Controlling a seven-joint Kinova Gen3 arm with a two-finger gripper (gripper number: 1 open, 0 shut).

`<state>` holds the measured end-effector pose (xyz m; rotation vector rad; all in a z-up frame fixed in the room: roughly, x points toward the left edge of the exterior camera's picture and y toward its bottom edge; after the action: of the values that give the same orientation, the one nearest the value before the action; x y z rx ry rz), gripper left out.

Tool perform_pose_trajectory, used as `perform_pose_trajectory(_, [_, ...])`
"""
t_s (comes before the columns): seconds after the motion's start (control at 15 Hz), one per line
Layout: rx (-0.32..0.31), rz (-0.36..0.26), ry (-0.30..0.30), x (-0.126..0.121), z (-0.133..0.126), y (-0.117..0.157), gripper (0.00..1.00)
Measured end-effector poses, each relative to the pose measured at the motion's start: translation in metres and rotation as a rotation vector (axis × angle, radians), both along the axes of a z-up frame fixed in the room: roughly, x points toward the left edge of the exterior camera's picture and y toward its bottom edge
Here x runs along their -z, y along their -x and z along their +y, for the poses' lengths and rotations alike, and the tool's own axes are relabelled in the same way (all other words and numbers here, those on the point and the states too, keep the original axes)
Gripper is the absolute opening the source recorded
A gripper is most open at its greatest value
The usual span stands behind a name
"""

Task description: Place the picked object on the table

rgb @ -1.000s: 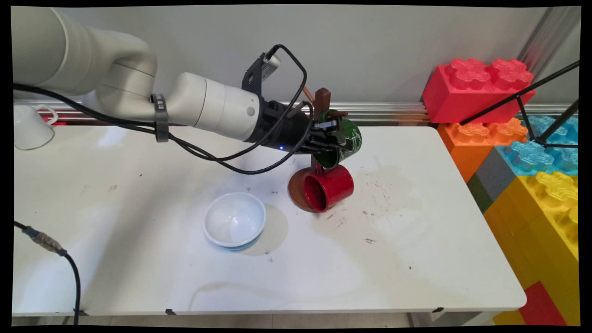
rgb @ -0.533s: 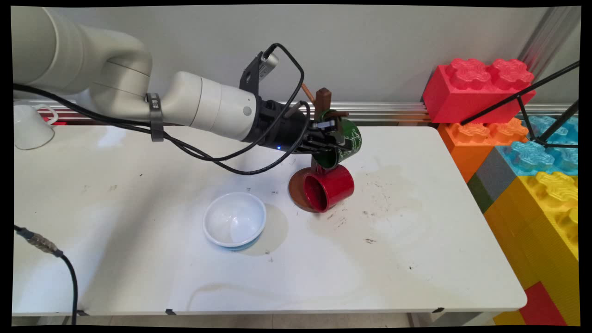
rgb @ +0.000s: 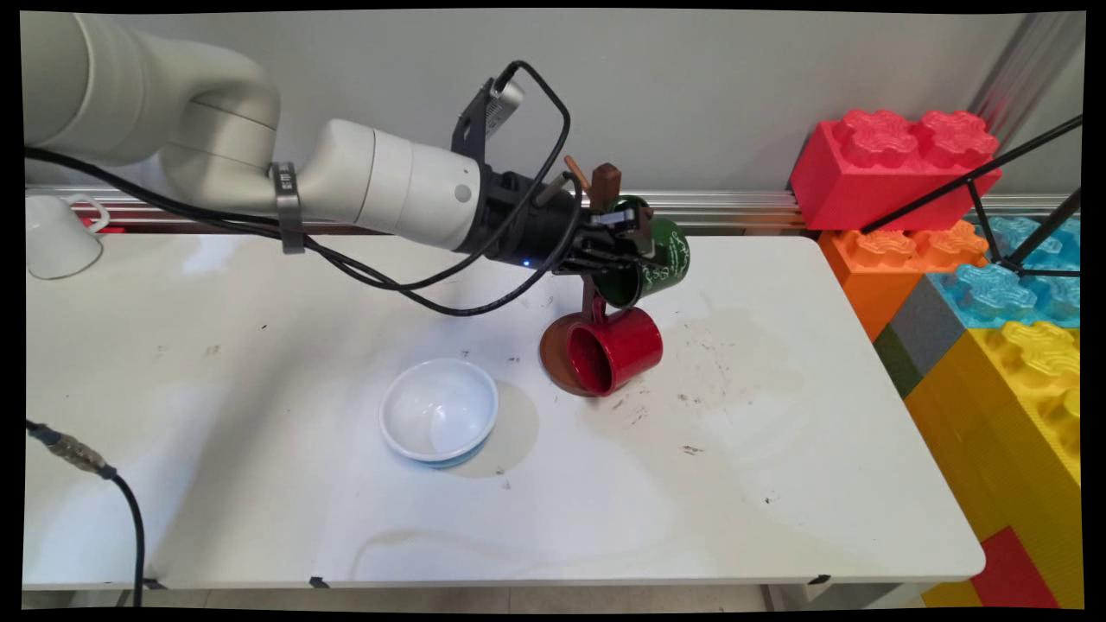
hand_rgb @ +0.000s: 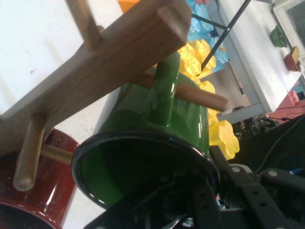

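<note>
Your claw [rgb: 624, 246] grips the green mug [rgb: 654, 263] by its rim, its handle on a peg of the wooden mug tree [hand_rgb: 102, 67]. 1 red mug [rgb: 615, 349] hangs below, above the table [rgb: 778, 484].

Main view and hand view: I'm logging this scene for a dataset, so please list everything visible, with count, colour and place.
Glossy green mug: one, on a peg near the top of the rack, rim gripped by the hand.
Glossy red mug: one, hanging on a lower peg, mouth facing the camera.
Brown wooden mug rack: one, with round base, at the table's far middle.
White bowl with blue underside: one, upright, near the table's middle.
White cup: one, upside down, far left edge.
Giant toy bricks: a stack, red, orange, blue, yellow, right of the table.
White table: one, stained.
Hand: one, black, closed on the green mug's rim.
</note>
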<state>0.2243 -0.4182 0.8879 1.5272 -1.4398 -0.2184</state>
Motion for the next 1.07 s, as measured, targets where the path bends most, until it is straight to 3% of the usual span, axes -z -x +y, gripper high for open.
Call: perform_pose_trajectory(1.07, [0.079, 0.051, 0.049, -0.018, 0.008, 0.001, 0.00])
